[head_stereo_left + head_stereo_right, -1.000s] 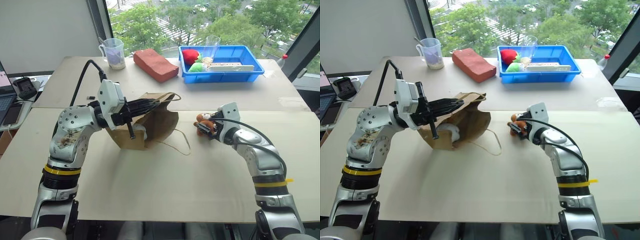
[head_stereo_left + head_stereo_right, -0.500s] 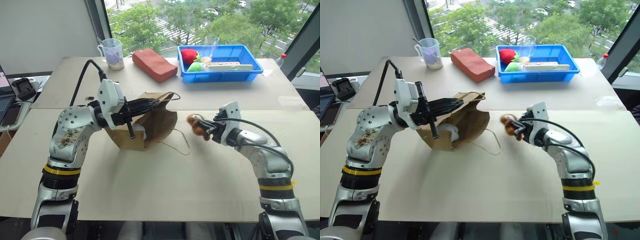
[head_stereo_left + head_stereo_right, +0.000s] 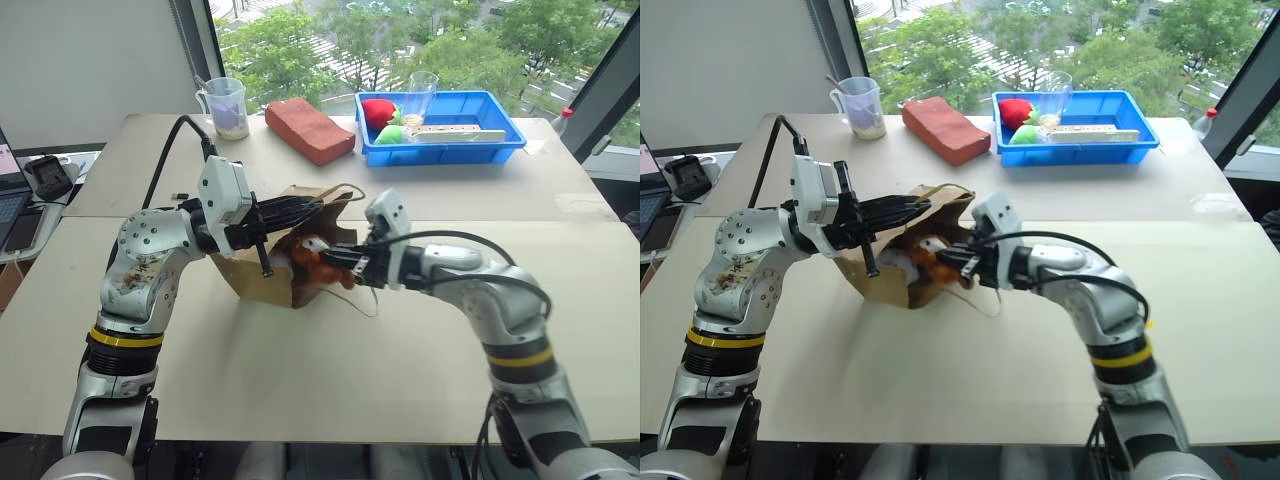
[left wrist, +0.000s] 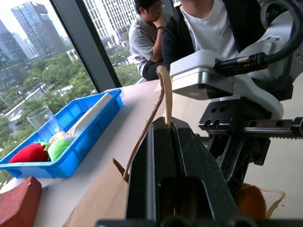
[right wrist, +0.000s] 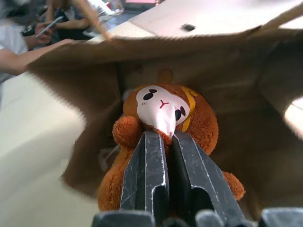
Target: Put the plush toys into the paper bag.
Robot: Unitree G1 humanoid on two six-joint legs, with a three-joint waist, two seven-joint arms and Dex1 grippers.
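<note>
Paper bag (image 3: 325, 240): matt brown kraft paper, creased, with a thin twisted cord handle. Brown monkey toy (image 5: 161, 124), at the bag's mouth: fuzzy plush cloth with a smooth pale face. Table (image 3: 300, 370) under the bag: matt pale board. Blue tray (image 3: 440, 140) behind the bag: glossy plastic.

Bright daylight admitted through far windows; soft shadows cast toward near side on table (image 3: 300, 370); right wrist view blurred at edges.

Brown monkey (image 5: 161, 124) at bag (image 3: 322, 245) mouth
</note>
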